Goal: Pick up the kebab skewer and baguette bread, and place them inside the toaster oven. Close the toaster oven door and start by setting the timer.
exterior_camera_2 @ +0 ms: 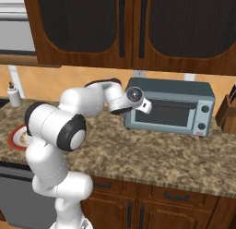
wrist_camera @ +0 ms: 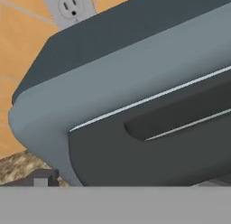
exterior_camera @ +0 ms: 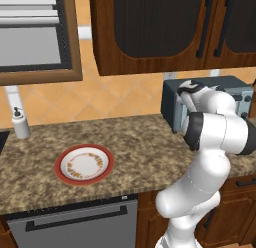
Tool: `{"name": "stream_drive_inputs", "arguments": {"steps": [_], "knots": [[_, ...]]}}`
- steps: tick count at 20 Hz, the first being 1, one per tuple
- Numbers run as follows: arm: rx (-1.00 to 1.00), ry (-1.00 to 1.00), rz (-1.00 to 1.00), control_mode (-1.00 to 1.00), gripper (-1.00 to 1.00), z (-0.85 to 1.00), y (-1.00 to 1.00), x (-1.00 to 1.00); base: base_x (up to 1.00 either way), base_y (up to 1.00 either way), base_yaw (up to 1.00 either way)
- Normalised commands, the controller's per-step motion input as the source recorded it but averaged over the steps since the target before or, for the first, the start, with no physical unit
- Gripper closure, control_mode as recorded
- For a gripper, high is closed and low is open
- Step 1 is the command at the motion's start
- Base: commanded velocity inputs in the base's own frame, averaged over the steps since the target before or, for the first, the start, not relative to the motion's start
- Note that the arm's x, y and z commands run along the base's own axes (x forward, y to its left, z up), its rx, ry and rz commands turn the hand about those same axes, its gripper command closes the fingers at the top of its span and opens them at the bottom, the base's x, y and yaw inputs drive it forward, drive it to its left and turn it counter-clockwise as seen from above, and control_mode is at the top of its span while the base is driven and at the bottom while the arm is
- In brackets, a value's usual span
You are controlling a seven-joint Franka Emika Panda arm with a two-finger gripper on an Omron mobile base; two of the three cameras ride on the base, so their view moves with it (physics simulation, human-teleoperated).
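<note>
The grey-blue toaster oven (exterior_camera_2: 171,88) stands on the counter against the wall, also seen at its left end (exterior_camera: 170,104) past my arm. The toaster oven door (exterior_camera_2: 168,114) is up against the front, its bar handle (exterior_camera_2: 171,104) along the top. My gripper (exterior_camera_2: 147,106) hovers at the oven's upper left front corner, open, with nothing between its fingers. In the hand view the oven's top (wrist_camera: 113,69), the door (wrist_camera: 135,160) and the handle (wrist_camera: 180,119) loom very close. The kebab skewer and the baguette bread are hidden.
A red-rimmed plate (exterior_camera: 61,164) lies bare on the counter to the left. A soap bottle (exterior_camera: 20,123) stands at the far left, a knife block (exterior_camera_2: 227,113) right of the oven. Two knobs (exterior_camera_2: 205,109) sit on the oven's right panel. Dark cabinets hang above.
</note>
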Motion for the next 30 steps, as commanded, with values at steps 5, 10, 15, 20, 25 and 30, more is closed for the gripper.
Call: {"name": "stream_drive_inputs", "arguments": {"steps": [5,10,15,20,25,30], "knots": [[0.00,-0.09,0.04,-1.00,-1.00,-0.01,-0.02,0.02,0.00,0.00,0.00],[0.00,-0.01,0.03,-1.00,-1.00,0.20,-0.01,-0.22,0.00,0.00,0.00],[0.00,0.00,0.02,-1.00,-1.00,0.35,0.00,-0.29,0.00,0.00,0.00],[-0.01,0.00,0.03,-1.00,-1.00,0.26,0.00,-0.41,0.00,0.00,0.00],[-0.01,0.06,0.00,-1.00,-1.00,0.32,0.00,-0.51,0.00,0.00,0.00],[0.00,0.12,0.00,-1.00,-1.00,0.47,-0.04,-0.24,0.00,0.00,0.00]]}}
